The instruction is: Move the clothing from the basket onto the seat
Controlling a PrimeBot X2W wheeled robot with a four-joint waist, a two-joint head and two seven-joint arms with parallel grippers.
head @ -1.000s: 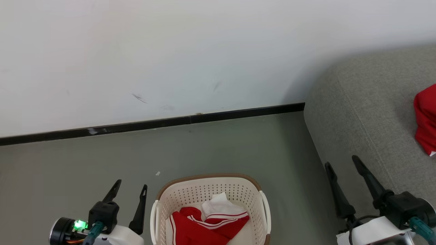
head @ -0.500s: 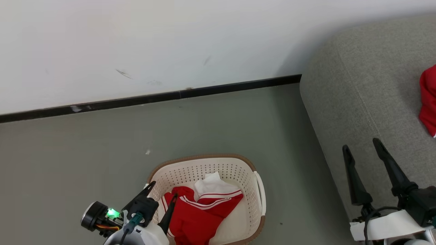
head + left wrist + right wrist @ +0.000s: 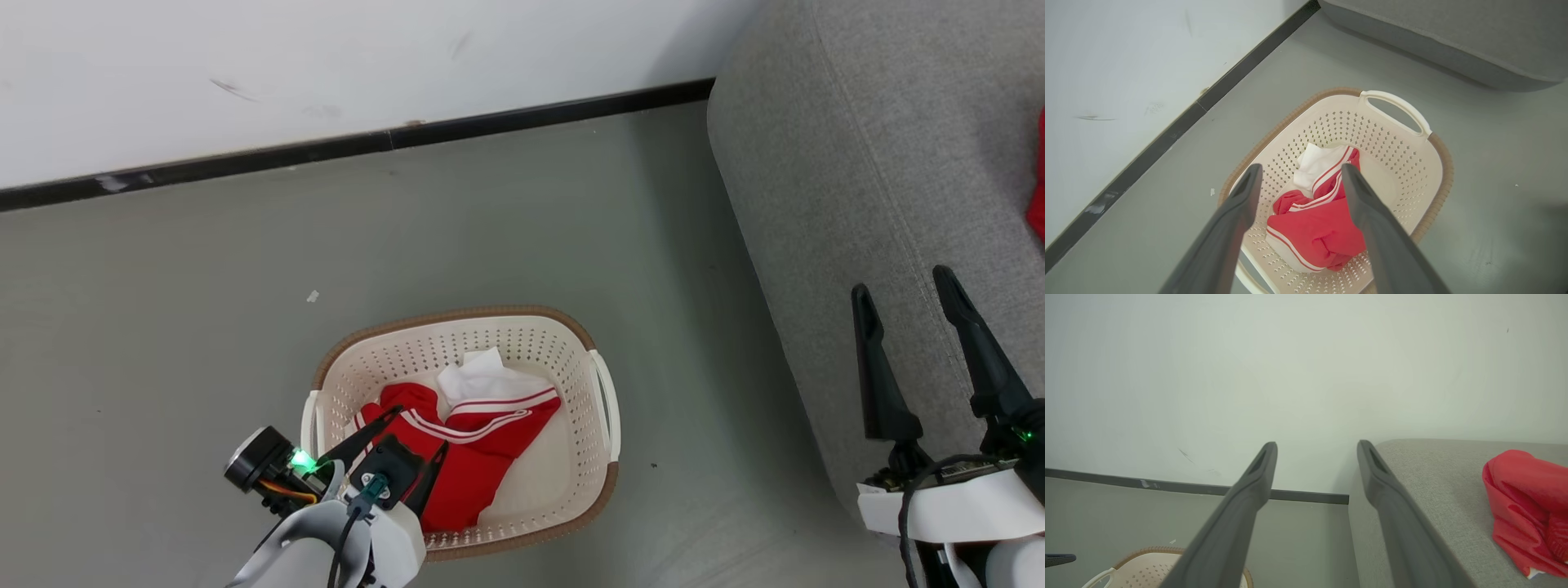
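The cream basket (image 3: 571, 327) with a brown rim stands on the floor and holds red-and-white clothing (image 3: 482, 445). My left gripper (image 3: 420, 426) hangs open just over the basket's near-left part, above the red cloth and apart from it. In the left wrist view the open left gripper (image 3: 1301, 167) frames the clothing (image 3: 1314, 232) in the basket (image 3: 1404, 163). My right gripper (image 3: 898, 280) stands open and empty over the front edge of the grey seat (image 3: 849, 147). Another red garment (image 3: 1523, 502) lies on the seat (image 3: 1433, 477), to the right of the right gripper (image 3: 1318, 444).
A white wall (image 3: 326, 57) with a black skirting board (image 3: 392, 139) runs behind the basket. Grey floor (image 3: 163, 327) surrounds the basket, with a gap between it and the seat. A small white scrap (image 3: 312, 296) lies on the floor.
The head camera has tilted down, so the whole scene has shifted up. My left gripper has moved right from beside the basket to over the clothing. The right gripper stays open by the seat.
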